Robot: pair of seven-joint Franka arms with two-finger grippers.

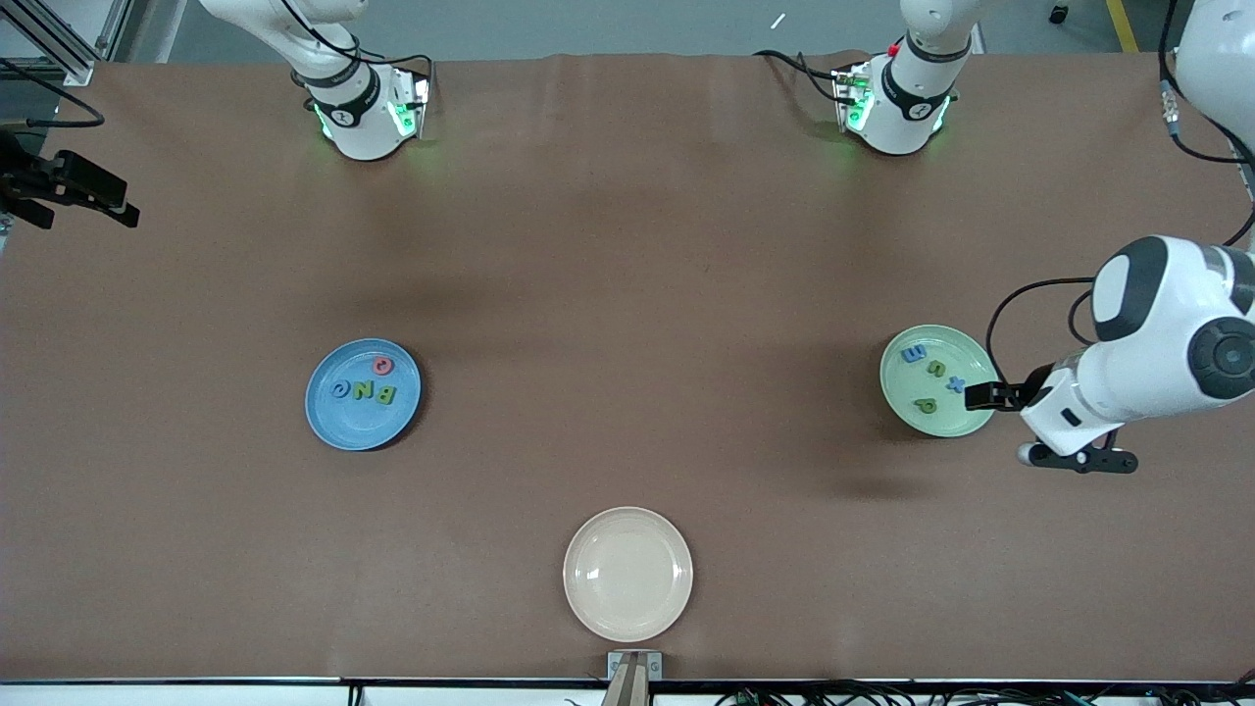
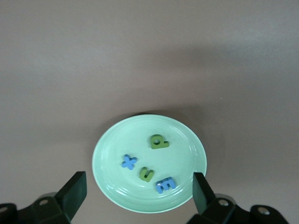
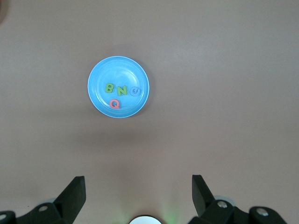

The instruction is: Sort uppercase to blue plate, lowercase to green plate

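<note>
My sorting looks finished. On the blue plate (image 1: 363,394), toward my right arm's end of the table, lie the green B (image 3: 110,87), green N (image 3: 122,90), blue G (image 3: 135,91) and red Q (image 3: 115,103). On the green plate (image 1: 938,380), toward my left arm's end, lie the green p (image 2: 159,141), blue x (image 2: 129,161), green u (image 2: 146,174) and blue m (image 2: 166,185). The cream plate (image 1: 627,574), nearest the front camera, holds nothing.

My left gripper (image 1: 980,396) hangs over the green plate's rim, fingers spread apart and empty. My right gripper (image 3: 138,196) sits high above the table near its base, also spread and empty, and waits.

I judge the next move is only to lift my left arm clear without nudging the plate.
</note>
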